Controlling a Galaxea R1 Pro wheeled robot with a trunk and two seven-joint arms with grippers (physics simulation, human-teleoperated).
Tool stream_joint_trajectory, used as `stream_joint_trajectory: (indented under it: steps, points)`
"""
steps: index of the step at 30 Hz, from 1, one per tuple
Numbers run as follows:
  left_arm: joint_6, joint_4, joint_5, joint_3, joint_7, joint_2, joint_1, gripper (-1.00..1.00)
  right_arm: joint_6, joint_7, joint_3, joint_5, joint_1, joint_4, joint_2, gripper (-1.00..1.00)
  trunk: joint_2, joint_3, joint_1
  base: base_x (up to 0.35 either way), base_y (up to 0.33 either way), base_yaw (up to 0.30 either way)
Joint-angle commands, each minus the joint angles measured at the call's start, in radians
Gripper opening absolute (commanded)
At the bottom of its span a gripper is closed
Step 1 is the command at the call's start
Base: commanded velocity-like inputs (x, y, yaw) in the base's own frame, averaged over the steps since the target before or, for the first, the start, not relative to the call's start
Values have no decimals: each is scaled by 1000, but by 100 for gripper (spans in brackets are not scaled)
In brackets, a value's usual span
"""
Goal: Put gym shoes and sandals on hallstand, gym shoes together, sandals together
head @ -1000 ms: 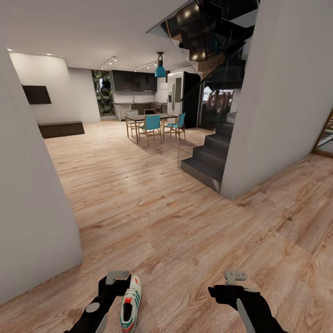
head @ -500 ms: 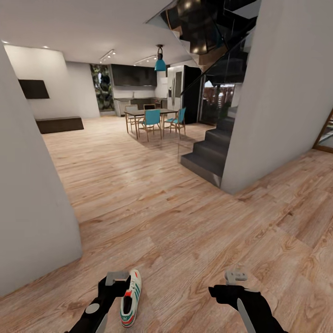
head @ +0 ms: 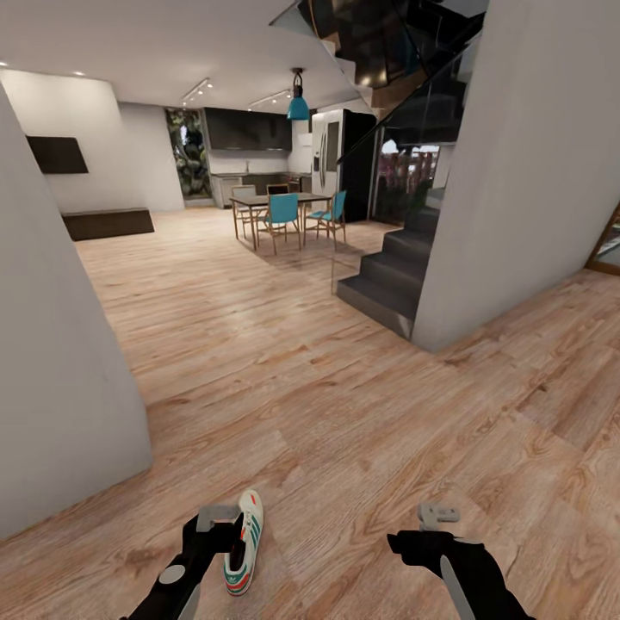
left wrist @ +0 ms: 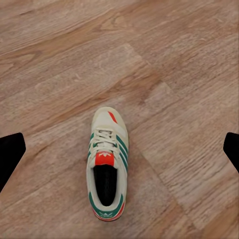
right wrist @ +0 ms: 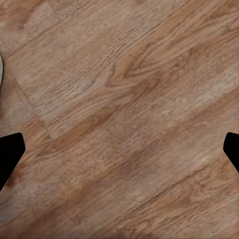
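On the corridor floor (head: 344, 413), one gym shoe (left wrist: 106, 167) lies between the spread left gripper (left wrist: 119, 149) fingertips.

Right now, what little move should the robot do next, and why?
Probably lower the left gripper straight down over the gym shoe. The jaws stand wide open, the shoe lies flat on the corridor floor between them, untouched, and the right gripper has only floor beneath it.

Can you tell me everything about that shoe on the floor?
The gym shoe is one cream-white lace-up sneaker with three green side stripes, a red tongue patch, a green heel band and a red-orange sole edge. It stands upright on its sole, flat on the wood-plank floor, laces tied, opening dark and empty. In the head view it lies just beside the left gripper, toe pointing away from the robot. Nothing grips it.
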Motion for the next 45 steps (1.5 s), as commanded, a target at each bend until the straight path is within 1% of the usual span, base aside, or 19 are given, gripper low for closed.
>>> stream_joint_trajectory:
  steps: [1,45]
  points:
    - [-3,0,-1,0,0,0,-1,100,4,-3,1,-8,0,-1,-1,100,-8,-6,4,0,0,0]
    - [-3,0,-1,0,0,1,-1,100,4,-3,-4,-8,0,-1,-1,100,-316,-216,172,0,0,0]
